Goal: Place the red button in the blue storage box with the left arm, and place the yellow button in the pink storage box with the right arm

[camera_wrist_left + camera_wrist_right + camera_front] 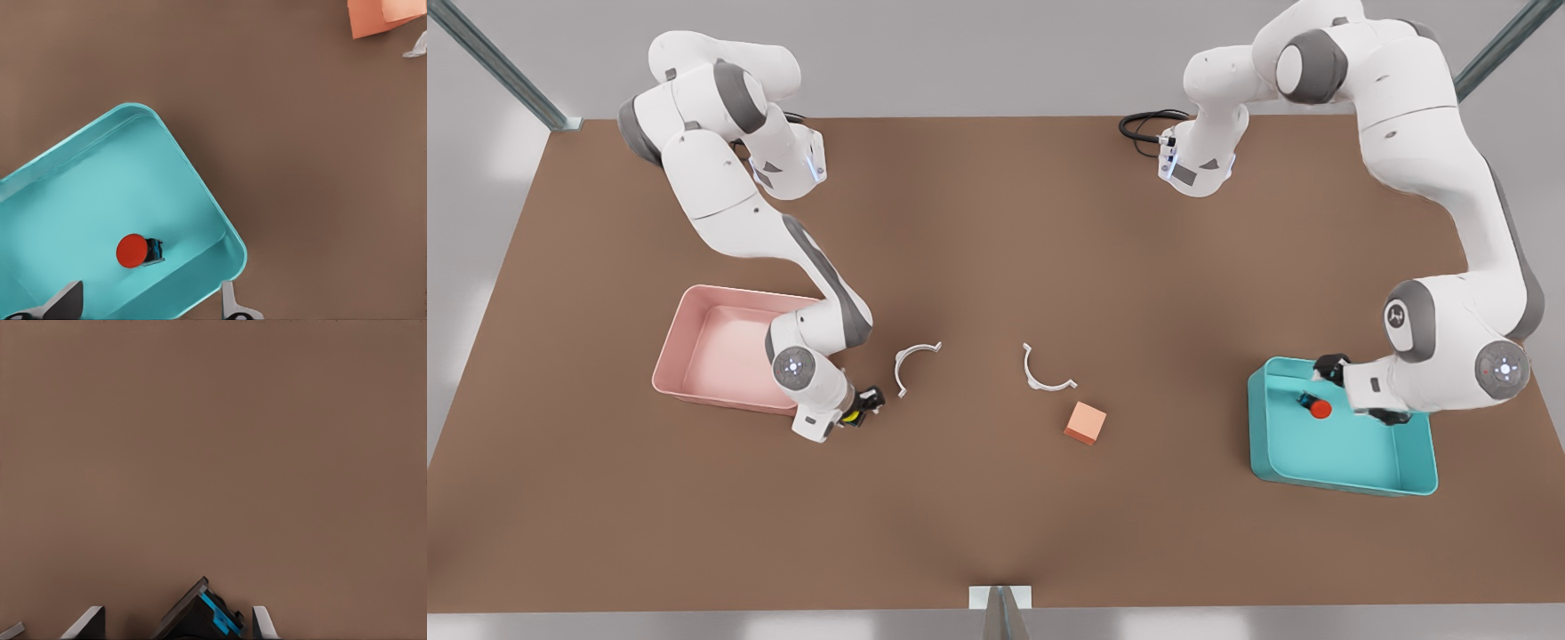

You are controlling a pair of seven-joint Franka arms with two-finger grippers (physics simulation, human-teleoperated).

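The red button (1317, 407) (135, 251) lies on its side inside the blue storage box (1343, 471) (80, 173), near the box's far corner. My left gripper (1357, 391) (148, 308) hovers over that box at the front view's right, open, with the button loose below its fingers (67, 301). At the front view's left, my right gripper (864, 405) (175, 625) is low over the table beside the pink storage box (711, 351). It is open, and the yellow button (855, 412) (200, 617) sits tilted between its fingertips (263, 621), close to one of them.
An orange-pink cube (1085, 422) (383, 17) sits mid-table. Two white curved clips (914, 363) (1045, 373) lie between the boxes. The brown table (996, 516) stretches wide toward the front edge.
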